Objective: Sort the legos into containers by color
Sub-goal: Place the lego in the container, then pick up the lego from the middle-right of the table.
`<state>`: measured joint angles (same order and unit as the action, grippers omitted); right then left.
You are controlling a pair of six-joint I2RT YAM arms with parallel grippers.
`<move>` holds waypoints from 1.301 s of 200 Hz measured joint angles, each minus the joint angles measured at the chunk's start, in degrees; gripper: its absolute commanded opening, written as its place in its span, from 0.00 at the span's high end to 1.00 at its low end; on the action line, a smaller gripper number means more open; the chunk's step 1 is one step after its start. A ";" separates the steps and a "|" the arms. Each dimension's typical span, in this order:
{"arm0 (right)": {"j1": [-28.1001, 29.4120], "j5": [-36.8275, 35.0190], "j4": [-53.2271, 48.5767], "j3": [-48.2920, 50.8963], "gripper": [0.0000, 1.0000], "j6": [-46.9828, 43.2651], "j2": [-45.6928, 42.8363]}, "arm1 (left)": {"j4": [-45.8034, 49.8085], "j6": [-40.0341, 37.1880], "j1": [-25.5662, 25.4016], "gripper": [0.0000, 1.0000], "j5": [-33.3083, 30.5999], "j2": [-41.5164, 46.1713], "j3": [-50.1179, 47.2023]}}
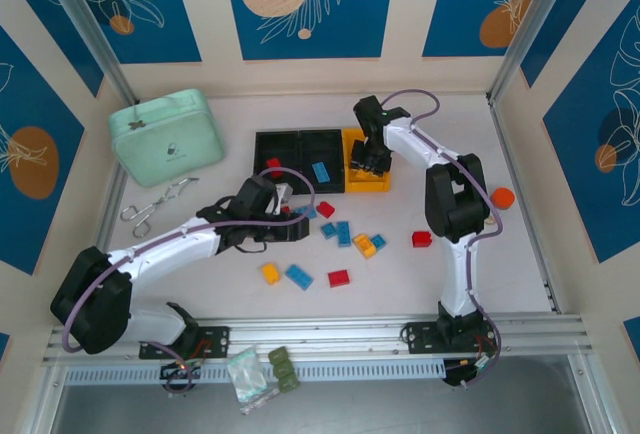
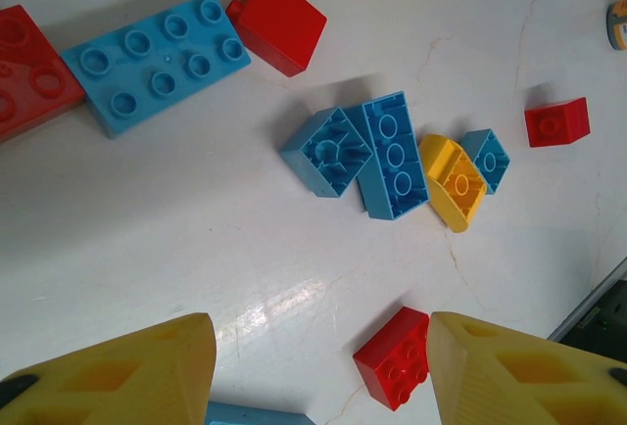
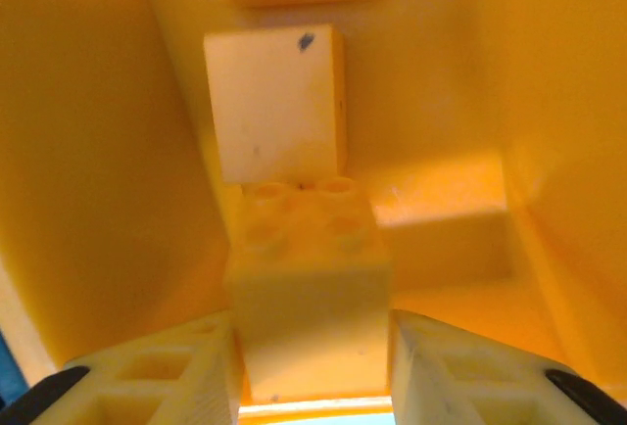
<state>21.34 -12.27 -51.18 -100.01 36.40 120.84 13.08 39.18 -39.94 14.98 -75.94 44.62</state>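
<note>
Nearest, at the bottom of the top view, a clear bag point(image 1: 245, 372) and dark green blocks point(image 1: 284, 368) by the arm bases. Farther up, scattered over the white counter point(image 1: 400, 294), loose legos point(image 1: 339, 277) in red, blue and yellow. In the left wrist view, the left pincer point(image 2: 321, 332) poised over that scatter, fingers apart with nothing between them; just beside the finger at lower right, a red brick point(image 2: 395, 356), studs up. Higher in that frame, a tight cluster: an upturned blue brick point(image 2: 328, 151), a narrow blue brick point(image 2: 392, 156) with long axis running nearly top to bottom, a yellow brick point(image 2: 453, 182) tilted alongside. At upper left, a broad blue brick point(image 2: 157, 61), studs up, long axis slanting from lower left to upper right. Farther still, the containers point(image 1: 300, 137) in a row, two black and a yellow bin point(image 1: 368, 186) at the right end. Inside that bin, the right pincer point(image 3: 313, 322) flanking a yellow block point(image 3: 309, 278), studs toward the top of the frame, long axis pointing away from the lens; impossible to tell whether clamped or merely alongside.
</note>
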 measured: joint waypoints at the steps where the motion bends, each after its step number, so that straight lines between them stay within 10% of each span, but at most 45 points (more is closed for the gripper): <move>1: 0.00 0.00 0.00 0.00 0.53 0.04 0.02 | 0.00 0.00 0.00 0.42 0.00 0.00 0.00; 81: 0.52 -0.83 1.31 2.14 0.51 0.02 -1.14 | 0.44 0.00 -0.11 0.42 -0.52 0.33 -0.35; 189: 6.32 -1.81 5.73 30.12 0.36 -1.03 -32.06 | 1.51 -0.22 -0.11 0.41 -0.59 1.20 -1.51; 260: -1.07 -9.29 2.08 44.68 0.22 2.23 -37.99 | 1.46 -0.20 -0.11 0.41 -0.20 1.20 -2.69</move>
<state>20.27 -21.56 -49.10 -55.33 38.63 82.85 14.55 38.98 -40.05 14.79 -74.74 41.93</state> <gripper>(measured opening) 0.774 0.588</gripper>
